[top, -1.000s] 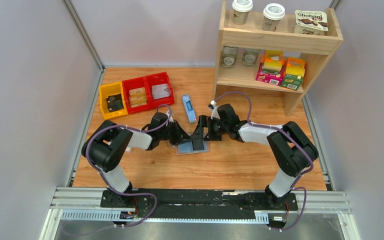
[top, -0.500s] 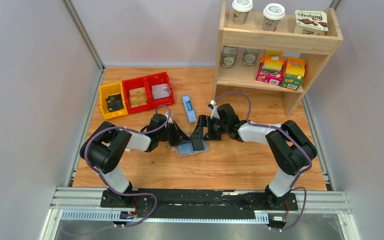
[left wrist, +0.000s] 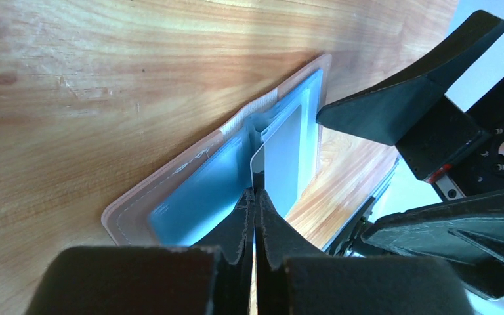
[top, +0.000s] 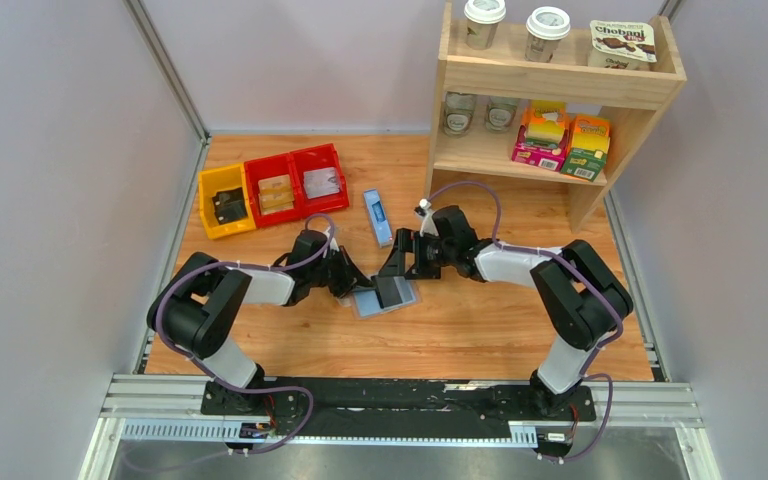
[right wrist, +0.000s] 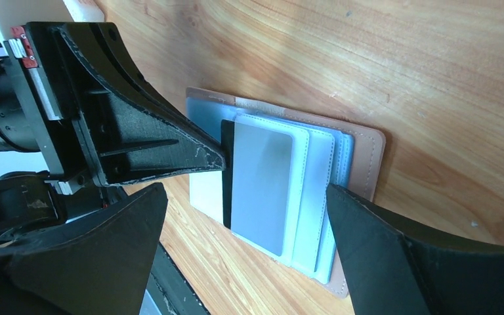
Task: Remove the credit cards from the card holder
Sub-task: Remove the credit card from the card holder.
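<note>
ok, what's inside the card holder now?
One dark card lies over the card holder's pale blue slots, its edge pinched by the left fingers. Whether more sit deeper in the slots is hidden.

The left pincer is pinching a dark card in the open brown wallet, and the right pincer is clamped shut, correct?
No: the right pincer stands wide open over the tan-brown wallet with blue lining, as the right wrist view shows. The left pincer does pinch the thin dark card.

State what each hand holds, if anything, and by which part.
The left hand pinches a credit card by one long edge; the right hand is open, holding nothing.
</note>
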Available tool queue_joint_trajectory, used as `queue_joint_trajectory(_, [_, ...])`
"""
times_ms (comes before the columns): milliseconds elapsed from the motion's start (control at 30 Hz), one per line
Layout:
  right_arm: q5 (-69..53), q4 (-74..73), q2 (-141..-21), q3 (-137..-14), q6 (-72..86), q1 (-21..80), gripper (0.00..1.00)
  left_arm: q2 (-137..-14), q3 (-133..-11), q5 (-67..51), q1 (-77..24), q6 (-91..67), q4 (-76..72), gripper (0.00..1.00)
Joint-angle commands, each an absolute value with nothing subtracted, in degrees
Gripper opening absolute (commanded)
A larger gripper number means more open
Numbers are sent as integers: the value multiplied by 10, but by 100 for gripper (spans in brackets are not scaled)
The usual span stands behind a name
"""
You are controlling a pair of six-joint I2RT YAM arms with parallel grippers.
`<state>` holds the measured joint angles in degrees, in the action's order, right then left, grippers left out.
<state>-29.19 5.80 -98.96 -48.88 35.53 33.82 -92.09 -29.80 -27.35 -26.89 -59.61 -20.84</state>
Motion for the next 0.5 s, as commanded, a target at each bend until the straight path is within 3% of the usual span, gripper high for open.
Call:
queue_joint_trajectory(0, [-300,52,-960,-519,352,338,100,-904,-303,-273,-268,-569,-191,0])
queue_joint_trajectory(467, [-384,136,-1018,-523,401,345,100,-902,-308,-273,-268,-564,-185,0])
